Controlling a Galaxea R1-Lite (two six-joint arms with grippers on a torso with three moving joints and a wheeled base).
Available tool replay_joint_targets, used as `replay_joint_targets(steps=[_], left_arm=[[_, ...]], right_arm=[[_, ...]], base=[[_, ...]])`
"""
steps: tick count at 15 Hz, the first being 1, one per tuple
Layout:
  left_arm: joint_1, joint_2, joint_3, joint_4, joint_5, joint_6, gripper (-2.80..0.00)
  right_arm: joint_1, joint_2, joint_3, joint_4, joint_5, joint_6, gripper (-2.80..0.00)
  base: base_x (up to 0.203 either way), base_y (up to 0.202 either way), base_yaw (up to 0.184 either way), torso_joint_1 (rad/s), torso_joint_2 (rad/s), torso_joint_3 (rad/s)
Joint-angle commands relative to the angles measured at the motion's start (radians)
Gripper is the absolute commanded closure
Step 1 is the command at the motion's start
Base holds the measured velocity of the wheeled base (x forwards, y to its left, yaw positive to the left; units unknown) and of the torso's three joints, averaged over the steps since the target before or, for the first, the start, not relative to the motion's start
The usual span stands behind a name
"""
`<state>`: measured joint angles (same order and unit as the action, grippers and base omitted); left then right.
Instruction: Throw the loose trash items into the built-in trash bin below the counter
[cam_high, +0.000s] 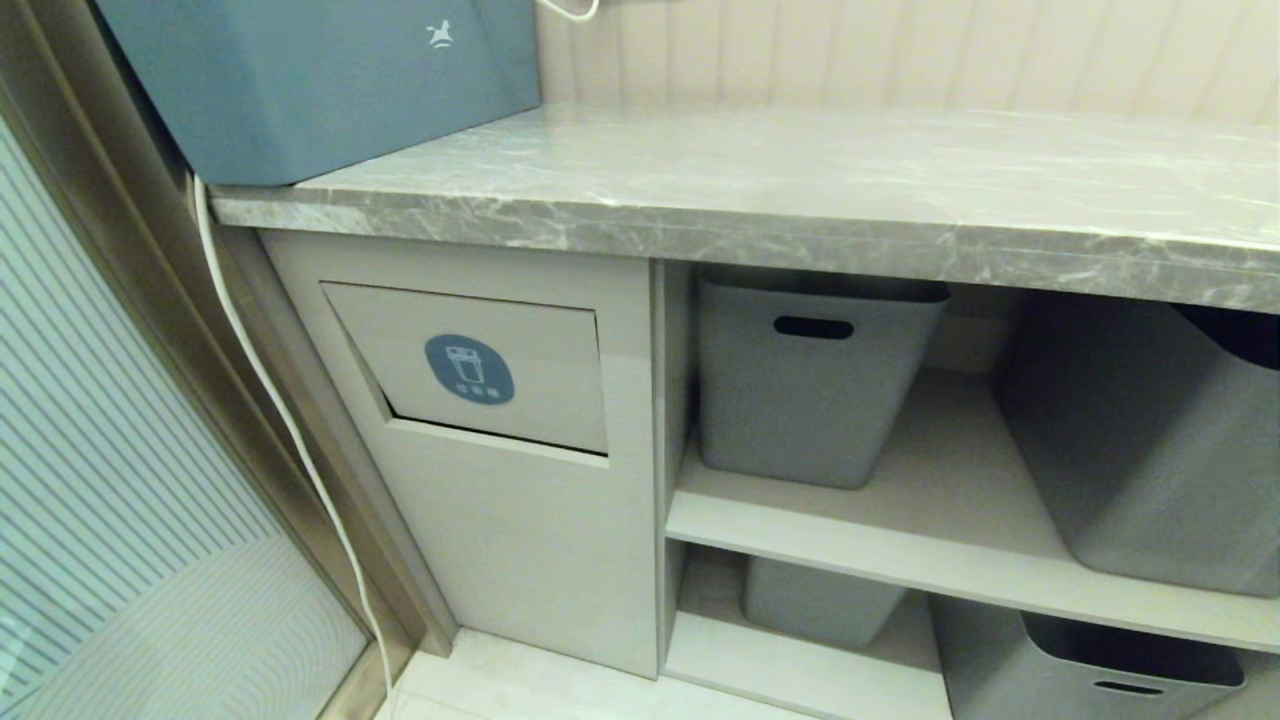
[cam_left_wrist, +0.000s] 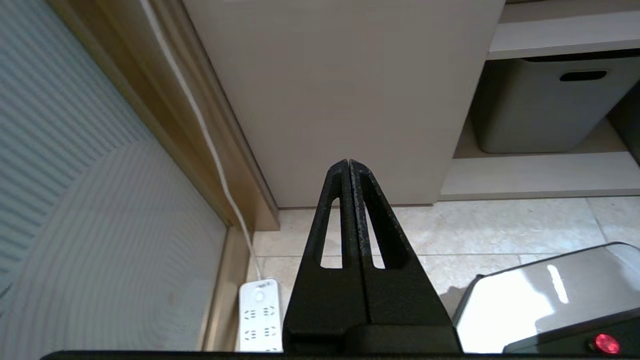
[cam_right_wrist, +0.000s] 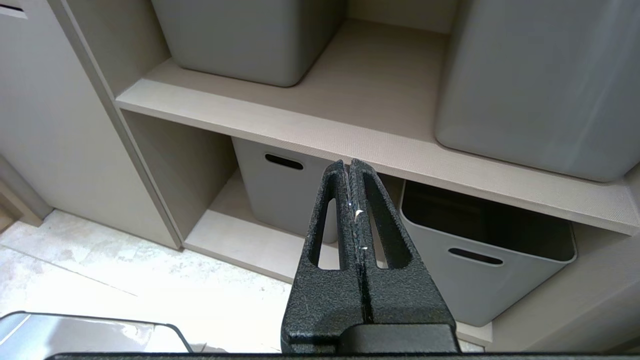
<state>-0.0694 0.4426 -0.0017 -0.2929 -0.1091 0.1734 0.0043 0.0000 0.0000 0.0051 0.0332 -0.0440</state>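
The built-in trash bin (cam_high: 480, 370) is a beige cabinet front below the counter (cam_high: 760, 180); its flap with a round blue sticker is tilted inward along one side. No loose trash items show on the grey marble counter or anywhere else. My left gripper (cam_left_wrist: 348, 162) is shut and empty, low in front of the cabinet's plain lower panel (cam_left_wrist: 345, 90), pointing at its base. My right gripper (cam_right_wrist: 348, 162) is also shut and empty, hanging before the open shelves. Neither arm appears in the head view.
A large blue-grey box (cam_high: 310, 80) sits on the counter's left end. A white cable (cam_high: 260, 380) runs down to a power strip (cam_left_wrist: 259, 315) on the tiled floor. Grey storage bins (cam_high: 810, 370) fill the shelves at the right. A ribbed glass panel (cam_high: 110, 480) stands at the left.
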Motion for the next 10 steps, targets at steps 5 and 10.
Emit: replay_joint_targets(steps=[5,10], left_arm=[[0.056,-0.374,0.002,0.203,0.028,0.011,0.0],[0.066,-0.443,0.002,0.293,0.065,0.006,0.0]], right_arm=[[0.0,-0.002,0.0,-0.001,0.001,0.0,0.0],[0.0,-0.002,0.0,0.0,0.001,0.0,0.0]], base=[[0.0,0.0,0.0,0.0,0.0,0.0],[0.0,0.0,0.0,0.0,0.0,0.0]])
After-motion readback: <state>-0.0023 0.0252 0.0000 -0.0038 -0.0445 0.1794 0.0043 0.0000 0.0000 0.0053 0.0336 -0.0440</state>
